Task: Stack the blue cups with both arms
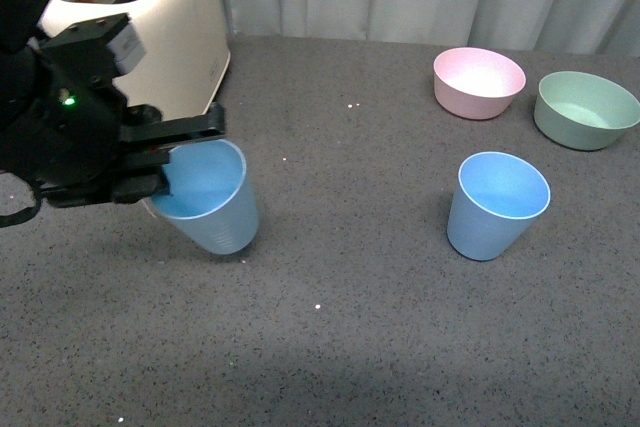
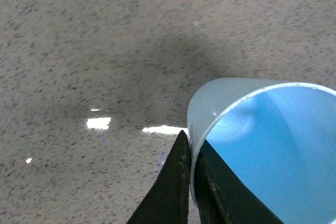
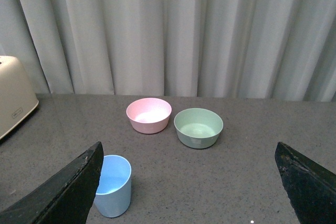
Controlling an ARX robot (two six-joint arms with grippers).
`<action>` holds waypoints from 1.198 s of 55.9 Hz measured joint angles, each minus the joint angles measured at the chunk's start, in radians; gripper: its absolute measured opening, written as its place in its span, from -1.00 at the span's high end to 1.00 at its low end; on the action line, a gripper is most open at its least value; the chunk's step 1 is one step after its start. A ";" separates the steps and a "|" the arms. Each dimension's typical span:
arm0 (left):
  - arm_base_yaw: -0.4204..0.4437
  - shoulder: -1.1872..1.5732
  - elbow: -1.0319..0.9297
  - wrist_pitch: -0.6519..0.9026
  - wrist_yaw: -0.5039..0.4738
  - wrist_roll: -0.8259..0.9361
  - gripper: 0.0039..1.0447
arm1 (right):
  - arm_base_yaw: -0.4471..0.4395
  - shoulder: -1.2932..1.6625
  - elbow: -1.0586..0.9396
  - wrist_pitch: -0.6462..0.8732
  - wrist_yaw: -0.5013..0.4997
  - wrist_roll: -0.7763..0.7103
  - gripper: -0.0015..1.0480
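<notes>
**Front view.** Left hand (image 1: pixel 193 152) is clamped on the rim of the held cup (image 1: pixel 215 209), one finger inside the wall, one outside. Cup tilted, base low over bench (image 1: pixel 350 347); contact w/ bench can't be told. Free cup (image 1: pixel 497 205) stands upright, well apart to the right. Toaster (image 1: pixel 160 37) w/ bread is just behind the left hand. Pink bowl (image 1: pixel 478 82) and green bowl (image 1: pixel 585 109) sit beyond the free cup. Nothing lies between the cups.

Step, judged: lift, level the held cup, carry it across, lower base-first. Rim pinch is thin, so go slow; mind the bowls.

**Left wrist view.** Fingers (image 2: pixel 173 187) grip the rim edge-on, blue interior showing.

**Right wrist view.** Right hand (image 3: pixel 189 156) is spread wide, holding nothing, w/ the free cup beside one finger. It could steady that cup.
</notes>
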 joint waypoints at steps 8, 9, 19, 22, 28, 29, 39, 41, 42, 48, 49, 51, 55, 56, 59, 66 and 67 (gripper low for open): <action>-0.088 0.060 0.078 -0.007 -0.028 -0.016 0.94 | 0.000 0.000 0.000 0.000 0.000 0.000 -0.81; -0.104 0.077 0.094 -0.010 -0.030 -0.022 0.94 | 0.000 0.000 0.000 0.000 0.000 0.000 -0.81; -0.178 0.158 0.173 -0.034 -0.037 -0.043 0.94 | 0.000 0.000 0.000 0.000 0.000 0.000 -0.81; -0.192 0.169 0.192 -0.042 -0.041 -0.047 0.94 | 0.000 0.000 0.000 0.000 0.000 0.000 -0.81; -0.216 0.188 0.224 -0.055 -0.039 -0.056 0.94 | 0.000 0.000 0.000 0.000 0.000 0.000 -0.81; -0.217 0.189 0.225 -0.056 -0.038 -0.057 0.94 | 0.000 0.000 0.000 0.000 0.000 0.000 -0.81; -0.238 0.219 0.260 -0.090 -0.037 -0.056 0.94 | 0.000 0.000 0.000 0.000 0.000 0.000 -0.81; -0.239 0.224 0.262 -0.093 -0.038 -0.056 0.94 | 0.000 0.000 0.000 0.000 0.000 0.000 -0.81; -0.240 0.227 0.262 -0.094 -0.038 -0.057 0.94 | 0.000 0.000 0.000 0.000 0.000 0.000 -0.81; -0.240 0.229 0.264 -0.095 -0.039 -0.060 0.94 | 0.000 0.000 0.000 0.000 0.000 0.000 -0.81; -0.240 0.229 0.264 -0.095 -0.040 -0.060 0.94 | 0.000 0.000 0.000 0.000 0.000 0.000 -0.81; -0.240 0.229 0.264 -0.097 -0.040 -0.060 0.94 | 0.000 0.000 0.000 0.000 0.000 0.000 -0.81; -0.240 0.229 0.264 -0.099 -0.040 -0.060 0.94 | 0.000 0.000 0.000 0.000 0.000 0.000 -0.81; -0.240 0.229 0.264 -0.099 -0.040 -0.060 0.94 | 0.000 0.000 0.000 0.000 0.000 0.000 -0.81; -0.240 0.229 0.265 -0.099 -0.040 -0.060 0.94 | 0.000 0.000 0.000 0.000 0.000 0.000 -0.81; -0.240 0.229 0.265 -0.100 -0.028 -0.068 0.49 | 0.000 0.000 0.000 0.000 0.000 0.000 -0.81; -0.239 0.229 0.265 -0.100 -0.028 -0.069 0.46 | 0.000 0.000 0.000 0.000 0.000 0.000 -0.81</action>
